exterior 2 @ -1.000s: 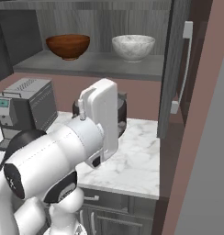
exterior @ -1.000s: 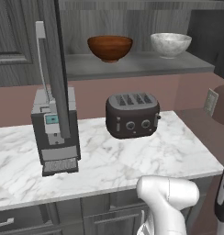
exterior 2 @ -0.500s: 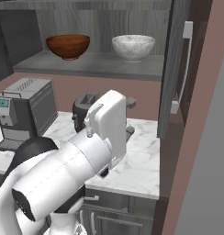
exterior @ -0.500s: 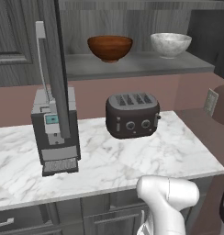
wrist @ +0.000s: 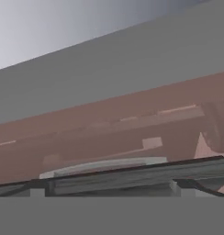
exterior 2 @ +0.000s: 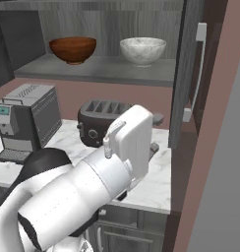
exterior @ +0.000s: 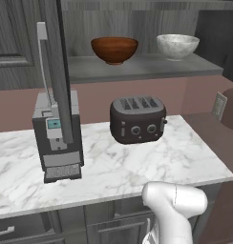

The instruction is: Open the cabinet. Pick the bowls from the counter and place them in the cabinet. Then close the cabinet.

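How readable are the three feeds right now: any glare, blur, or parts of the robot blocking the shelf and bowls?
Left base view: evenly lit and sharp; brown bowl and pale bowl read clearly on the cabinet shelf, soft gloss on the brown one. Right base view: sharp, but the white arm covers much of the lower frame and part of the toaster. Hand view: blurred and tilted, only the cabinet door's edge and handle and the gripper's fingers identifiable.

The white arm (exterior 2: 82,197) rises from the near edge of the scene, its thick elbow segment bulking in the near left of the right base view, the forearm reaching far and right; its rounded shoulder joint (exterior: 175,202) shows at near right in the left base view; jaws stand wide apart
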Available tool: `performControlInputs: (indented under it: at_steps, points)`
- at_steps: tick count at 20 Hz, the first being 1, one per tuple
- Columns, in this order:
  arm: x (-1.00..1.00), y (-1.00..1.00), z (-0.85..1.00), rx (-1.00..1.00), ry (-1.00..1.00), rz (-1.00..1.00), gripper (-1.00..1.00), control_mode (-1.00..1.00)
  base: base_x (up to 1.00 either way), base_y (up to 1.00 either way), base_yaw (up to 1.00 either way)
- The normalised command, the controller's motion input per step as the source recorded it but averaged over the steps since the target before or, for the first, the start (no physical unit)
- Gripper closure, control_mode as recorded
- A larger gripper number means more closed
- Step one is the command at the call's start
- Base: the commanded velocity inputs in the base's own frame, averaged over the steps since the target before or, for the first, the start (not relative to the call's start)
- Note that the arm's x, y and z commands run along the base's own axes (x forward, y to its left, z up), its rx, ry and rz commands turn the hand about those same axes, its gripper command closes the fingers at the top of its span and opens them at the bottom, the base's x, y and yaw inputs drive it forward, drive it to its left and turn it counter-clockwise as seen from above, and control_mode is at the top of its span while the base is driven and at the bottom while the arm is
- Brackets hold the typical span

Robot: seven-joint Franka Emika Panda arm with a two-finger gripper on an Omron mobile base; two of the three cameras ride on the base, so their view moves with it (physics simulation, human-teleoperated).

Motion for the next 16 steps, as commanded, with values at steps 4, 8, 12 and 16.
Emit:
performControlInputs:
  at_steps: [4, 8, 12, 16]
  points:
    - [-0.10, -0.35, 0.16, 0.05, 0.00, -0.06, -1.00, -1.00, 0.00, 0.00, 0.00]
    - [-0.02, -0.27, 0.16, 0.03, 0.00, -0.04, -1.00, -1.00, 0.00, 0.00, 0.00]
    - [0.00, -0.17, 0.04, 0.00, 0.00, -0.01, -1.00, -1.00, 0.00, 0.00, 0.00]
    - [0.05, -0.04, 0.00, 0.00, 0.00, 0.00, -1.00, -1.00, 0.00, 0.00, 0.00]
